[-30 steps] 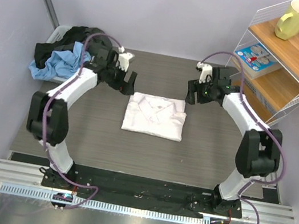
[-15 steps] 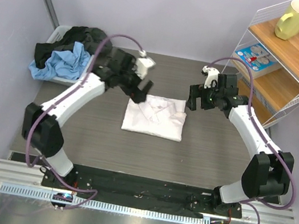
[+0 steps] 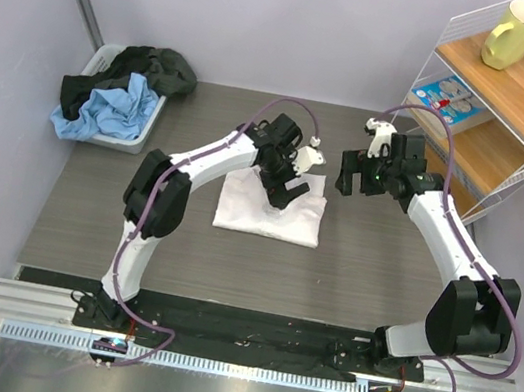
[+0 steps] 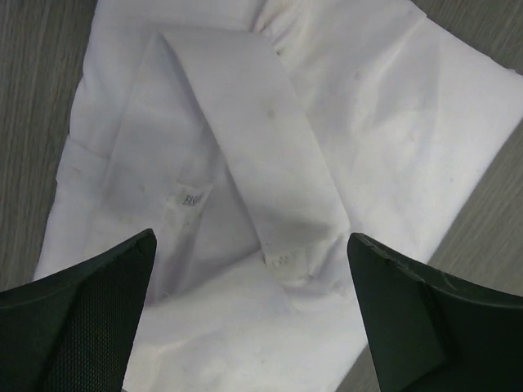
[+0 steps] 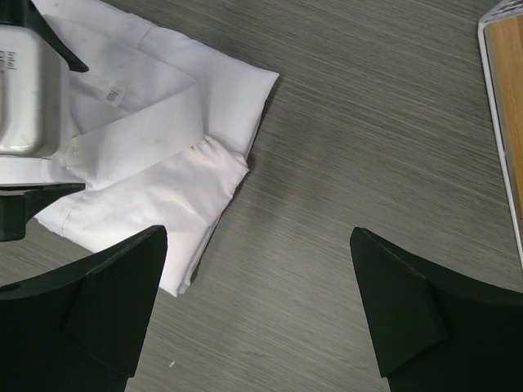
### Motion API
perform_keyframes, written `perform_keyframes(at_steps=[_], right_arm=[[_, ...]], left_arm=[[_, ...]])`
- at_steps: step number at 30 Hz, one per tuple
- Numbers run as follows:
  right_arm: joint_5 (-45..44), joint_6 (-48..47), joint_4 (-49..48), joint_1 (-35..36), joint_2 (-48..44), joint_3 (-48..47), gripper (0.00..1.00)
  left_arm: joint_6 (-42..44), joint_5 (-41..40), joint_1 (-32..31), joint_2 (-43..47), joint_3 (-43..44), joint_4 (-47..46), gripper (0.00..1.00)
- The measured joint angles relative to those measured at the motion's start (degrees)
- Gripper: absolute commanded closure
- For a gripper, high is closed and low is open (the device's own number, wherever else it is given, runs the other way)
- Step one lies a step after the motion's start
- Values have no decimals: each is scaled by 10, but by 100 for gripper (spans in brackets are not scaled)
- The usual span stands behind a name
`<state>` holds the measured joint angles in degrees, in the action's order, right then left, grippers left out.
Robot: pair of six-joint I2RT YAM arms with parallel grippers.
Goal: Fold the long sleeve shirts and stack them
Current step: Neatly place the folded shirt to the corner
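Note:
A white long sleeve shirt [image 3: 270, 210] lies folded in a rectangle at the table's middle, collar up. My left gripper [image 3: 284, 192] hovers open just above the shirt's upper middle. In the left wrist view the shirt [image 4: 270, 147] fills the frame, with a folded cuff or collar strip between my open left gripper's [image 4: 249, 327] fingers, which hold nothing. My right gripper [image 3: 357, 179] is open and empty above bare table, just right of the shirt's top right corner. In the right wrist view the shirt [image 5: 163, 155] lies upper left of the right gripper [image 5: 257, 318].
A grey bin [image 3: 150, 121] at the back left holds a heap of dark and blue clothes [image 3: 107, 98]. A wire and wood shelf [image 3: 499, 116] at the back right carries a yellow mug [image 3: 517, 33] and small boxes; its edge shows in the right wrist view [image 5: 502, 98].
My left arm has swung from the shirt's back left corner to over the shirt's middle. My right gripper has drifted slightly to the right. The shirt has not moved.

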<state>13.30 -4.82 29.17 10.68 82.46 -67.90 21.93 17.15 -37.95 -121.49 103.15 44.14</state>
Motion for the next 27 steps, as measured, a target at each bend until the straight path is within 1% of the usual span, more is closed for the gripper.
perform_keyframes(at_steps=[3, 9, 14, 16, 20, 27], right_arm=[[-1, 0, 1, -5, 0, 0, 0], [-1, 3, 6, -13, 1, 0, 0], [-1, 4, 9, -15, 1, 0, 0], [-1, 4, 11, -16, 1, 0, 0], [1, 4, 14, -16, 1, 1, 0], [2, 4, 16, -16, 1, 1, 0]], left_arm=[[42, -1, 1, -31, 27, 12, 2], [111, -19, 1, -71, 23, 40, 8], [143, -18, 7, -55, -6, 37, 11], [153, -15, 17, -33, -40, 36, 11], [169, -18, 51, 33, -144, 45, 12], [204, -33, 143, 148, -306, 70, 12]])
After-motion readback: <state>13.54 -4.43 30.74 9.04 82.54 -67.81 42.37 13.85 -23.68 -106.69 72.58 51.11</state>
